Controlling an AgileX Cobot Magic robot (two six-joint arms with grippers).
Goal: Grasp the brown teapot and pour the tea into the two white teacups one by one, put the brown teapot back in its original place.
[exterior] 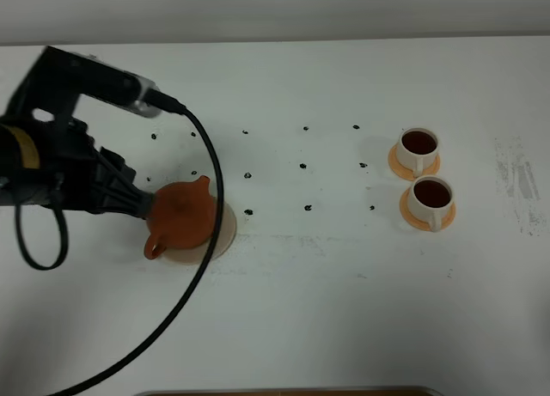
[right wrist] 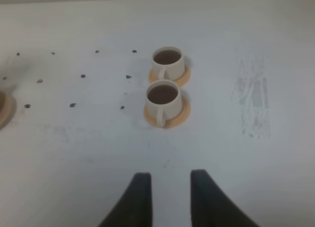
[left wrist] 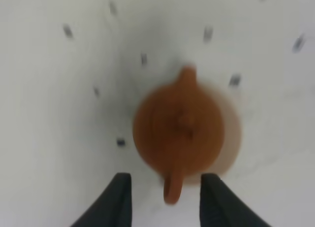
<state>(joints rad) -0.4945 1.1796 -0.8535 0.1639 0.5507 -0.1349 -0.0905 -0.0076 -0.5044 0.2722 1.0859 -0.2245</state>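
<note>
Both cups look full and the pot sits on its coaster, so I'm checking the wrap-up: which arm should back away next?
Left. Its hand is off the brown teapot handle, open; the right hand hangs clear of the two white teacups.

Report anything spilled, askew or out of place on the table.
Only the brown teapot: it sits off-centre on its beige coaster, overhanging one edge. Both white teacups stand upright on saucers, no spill visible.

- White table [exterior: 292, 310], filling nearly all of the high view.
- Small black dots [exterior: 302, 166] in loose rows across the middle of the table.
- Grey scuffed patch [exterior: 518, 183] at 3 o'clock, near the edge.
- Brown strip [exterior: 284, 392] at 6 o'clock, on the border.
</note>
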